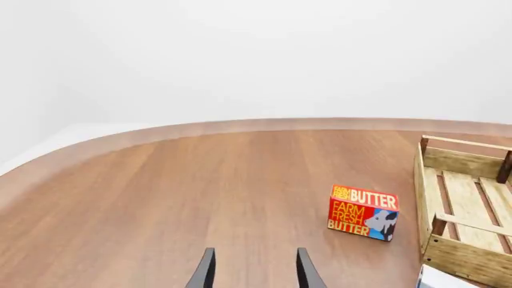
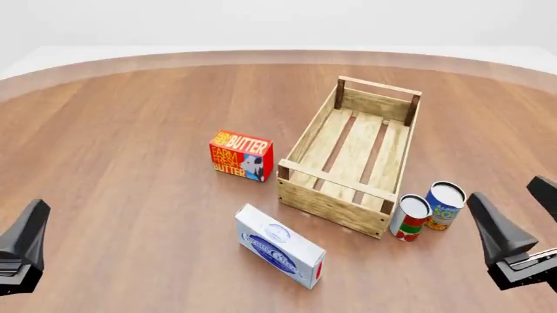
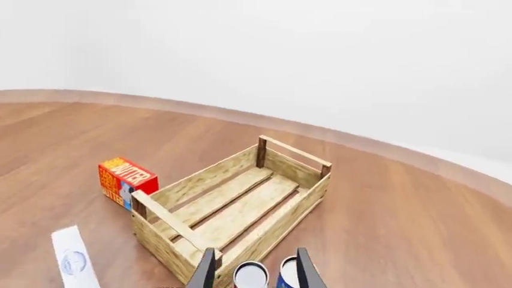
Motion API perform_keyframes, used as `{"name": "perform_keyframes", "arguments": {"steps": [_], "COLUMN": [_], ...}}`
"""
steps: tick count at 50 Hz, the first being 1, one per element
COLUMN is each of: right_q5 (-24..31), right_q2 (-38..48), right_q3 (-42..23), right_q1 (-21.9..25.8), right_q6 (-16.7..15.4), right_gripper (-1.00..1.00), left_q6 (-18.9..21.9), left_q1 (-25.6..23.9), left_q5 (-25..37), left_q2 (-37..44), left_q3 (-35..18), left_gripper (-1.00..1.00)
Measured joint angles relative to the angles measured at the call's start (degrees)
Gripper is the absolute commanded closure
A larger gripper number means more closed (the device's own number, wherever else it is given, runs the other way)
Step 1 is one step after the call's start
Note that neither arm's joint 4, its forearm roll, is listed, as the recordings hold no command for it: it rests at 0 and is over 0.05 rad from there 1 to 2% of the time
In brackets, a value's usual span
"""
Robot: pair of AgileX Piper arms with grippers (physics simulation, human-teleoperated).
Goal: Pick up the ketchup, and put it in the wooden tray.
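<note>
Since no view is showing the ketchup, can't tell where it's sitting. The wooden tray (image 2: 331,207) is lying mid-table with nothing in it. A butter box (image 2: 241,155) is standing just left of it, a white and blue box (image 2: 278,246) is lying nearer, and two cans (image 2: 409,218) are standing by its near right corner. The left gripper (image 1: 256,267) and right gripper (image 2: 515,202) are both hanging spread apart, gripping nothing.

the left gripper (image 2: 22,251) sits low at the near left, the right gripper (image 2: 522,225) low at the near right. both hold nothing, fingers parted.
</note>
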Motion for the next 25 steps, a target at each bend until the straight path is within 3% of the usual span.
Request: {"name": "perform_keyframes", "arguments": {"steps": [16, 25], "right_q5": [-7.8, -8.1], "right_q2": [12.4, 16.5], "right_q3": [-1.1, -3.2], "right_q1": [8.2, 13.9], "right_q6": [-2.1, -2.2], "right_gripper": [-1.0, -1.0], "left_q6": [0.0, 0.0], "left_q1": [0.0, 0.0], "left_q5": [0.0, 0.0], "left_q2": [0.0, 0.0], "left_q3": [0.0, 0.0], "left_gripper": [-1.0, -1.0]}}
